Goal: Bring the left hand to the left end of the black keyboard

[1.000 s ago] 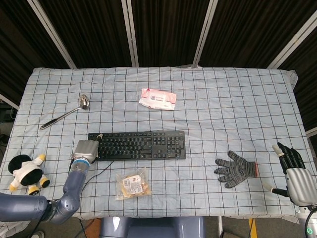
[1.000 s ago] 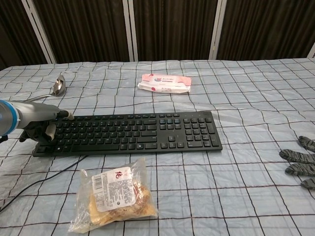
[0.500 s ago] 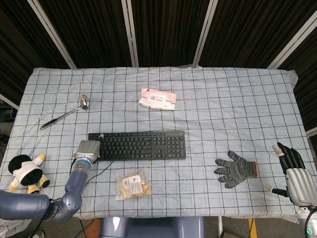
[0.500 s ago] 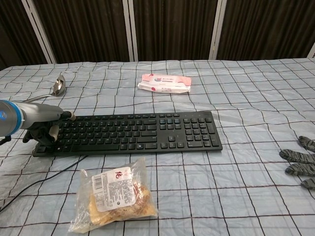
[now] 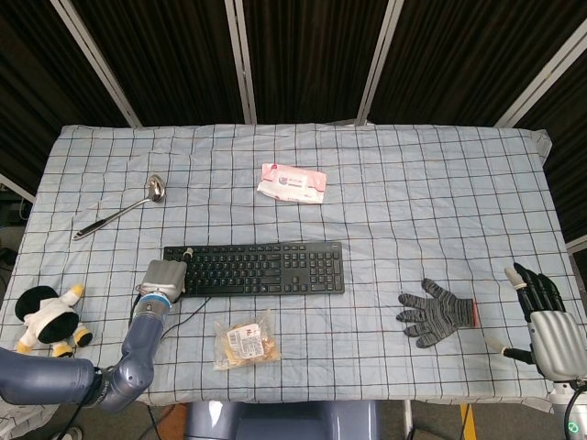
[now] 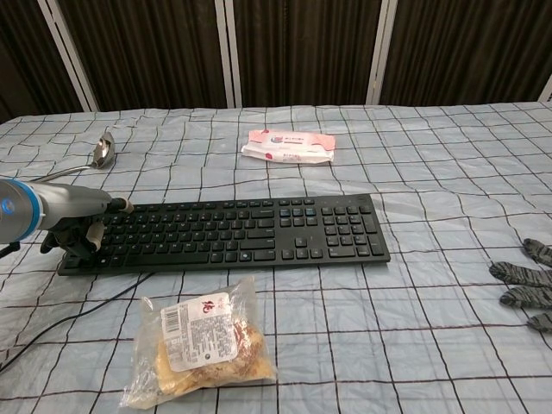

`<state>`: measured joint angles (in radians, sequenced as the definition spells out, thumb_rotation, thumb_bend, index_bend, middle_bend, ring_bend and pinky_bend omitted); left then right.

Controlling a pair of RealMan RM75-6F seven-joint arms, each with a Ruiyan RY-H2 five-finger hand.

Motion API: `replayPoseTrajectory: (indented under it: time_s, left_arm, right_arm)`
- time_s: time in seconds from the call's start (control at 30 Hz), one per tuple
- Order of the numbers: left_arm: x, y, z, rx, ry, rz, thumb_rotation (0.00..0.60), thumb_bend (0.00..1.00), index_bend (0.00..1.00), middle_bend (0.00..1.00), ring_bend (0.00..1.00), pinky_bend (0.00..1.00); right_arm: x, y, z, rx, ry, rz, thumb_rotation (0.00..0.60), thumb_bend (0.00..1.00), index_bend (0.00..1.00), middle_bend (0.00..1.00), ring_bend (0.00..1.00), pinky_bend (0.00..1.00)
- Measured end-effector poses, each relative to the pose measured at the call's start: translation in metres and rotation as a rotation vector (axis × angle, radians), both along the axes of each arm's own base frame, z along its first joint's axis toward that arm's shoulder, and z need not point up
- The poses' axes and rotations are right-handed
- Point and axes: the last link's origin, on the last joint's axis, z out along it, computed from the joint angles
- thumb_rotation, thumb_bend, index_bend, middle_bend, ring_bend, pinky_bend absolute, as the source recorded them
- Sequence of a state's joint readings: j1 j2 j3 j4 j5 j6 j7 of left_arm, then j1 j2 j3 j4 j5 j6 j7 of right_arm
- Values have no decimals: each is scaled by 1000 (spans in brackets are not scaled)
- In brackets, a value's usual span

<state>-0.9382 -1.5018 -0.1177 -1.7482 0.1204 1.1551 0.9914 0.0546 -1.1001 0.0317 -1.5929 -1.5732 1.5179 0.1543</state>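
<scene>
Left hand (image 5: 162,279) shifted slightly right onto black keyboard (image 5: 261,268) left end, fingers curled, right hand (image 5: 547,323) spread, empty

Lab-style test rig: checked cloth table (image 5: 413,183), black curtains (image 5: 303,55) on metal frame posts (image 5: 240,60).

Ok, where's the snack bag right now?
In the head view the snack bag lies near the table's front edge, just in front of the keyboard, right of the left hand.

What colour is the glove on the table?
The glove is dark grey with a red cuff edge, clearest in the head view.
</scene>
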Motion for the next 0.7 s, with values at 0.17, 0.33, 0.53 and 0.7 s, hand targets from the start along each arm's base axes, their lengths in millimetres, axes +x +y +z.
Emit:
replayPoseTrajectory:
  time_s: [0.17,0.33,0.53,0.7]
  left_arm:
    - [2,0,3,6,-8,-8,600,1000,0,894,794,599]
    - [5,0,9,19,-22,-19,600,1000,0,894,794,600]
    - [10,-1,22,54,-48,-44,600,1000,0,827,727,549]
    - [12,-7,40,98,-64,-105,600,921,0,522,462,392]
  right_arm:
    - [0,0,0,0,1,0,600,51,0,0,0,0]
    - [0,0,0,-1,1,-1,600,51,0,0,0,0]
    - [-1,0,1,-1,3,-4,600,51,0,0,0,0]
    - [-2,0,1,-1,8,-6,600,52,0,0,0,0]
